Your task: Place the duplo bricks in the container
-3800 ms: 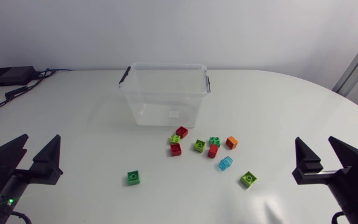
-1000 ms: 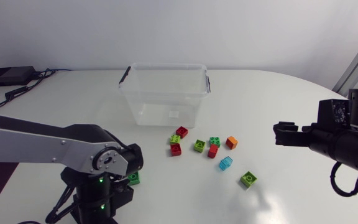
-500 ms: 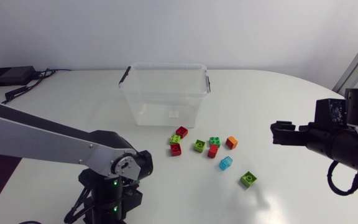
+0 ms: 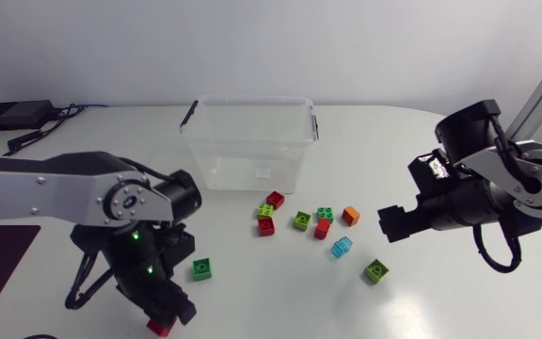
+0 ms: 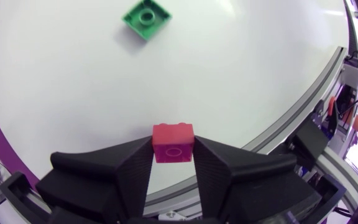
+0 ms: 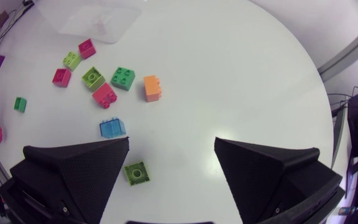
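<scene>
I see a clear glossy plastic container (image 4: 226, 151), a smooth satin-white desk (image 4: 412, 141), and a red brick (image 5: 173, 142) of smooth, slightly shiny plastic.

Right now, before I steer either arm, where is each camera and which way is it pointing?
Head view: fixed above the table, looking down on the container, the brick cluster, my left arm and right arm.
Left wrist view: on the left arm, facing down at the table by its edge; left tool shut on a red brick, green brick ahead.
Right wrist view: on the right arm, facing down over the brick cluster; right tool open.
Shared: all three show the green brick.
</scene>
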Robot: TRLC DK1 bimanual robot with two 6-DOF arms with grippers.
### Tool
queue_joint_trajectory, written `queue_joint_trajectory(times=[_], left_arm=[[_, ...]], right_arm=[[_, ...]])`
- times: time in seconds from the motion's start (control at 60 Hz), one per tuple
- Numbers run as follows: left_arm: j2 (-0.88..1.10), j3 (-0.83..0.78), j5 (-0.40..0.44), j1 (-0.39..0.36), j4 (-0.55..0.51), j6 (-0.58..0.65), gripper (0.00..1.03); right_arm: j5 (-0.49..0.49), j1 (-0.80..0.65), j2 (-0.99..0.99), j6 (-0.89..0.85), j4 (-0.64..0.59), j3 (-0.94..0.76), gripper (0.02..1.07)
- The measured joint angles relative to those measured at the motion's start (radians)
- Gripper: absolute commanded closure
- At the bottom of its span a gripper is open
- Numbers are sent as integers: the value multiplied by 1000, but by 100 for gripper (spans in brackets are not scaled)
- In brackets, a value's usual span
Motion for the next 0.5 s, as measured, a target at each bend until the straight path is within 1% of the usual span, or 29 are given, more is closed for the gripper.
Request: queue_joint_trajectory(times=[0.1, 0.183, 0.233, 0.4, 0.5], left_arm=[[-70, 72, -8, 40, 19, 0, 80], [-117, 140, -11, 79, 57, 1, 80], [-135, 167, -12, 93, 81, 1, 80], [-228, 209, -11, 121, 240, 4, 80], [-266, 241, -11, 151, 330, 3, 80]], right_arm=[[-23, 45, 20, -22, -2, 0, 17], [-94, 56, 63, -38, -2, -2, 17], [-111, 54, 86, -48, -1, -4, 17], [-126, 55, 174, -87, 3, -29, 17], [-126, 55, 213, -108, 10, -45, 17]])
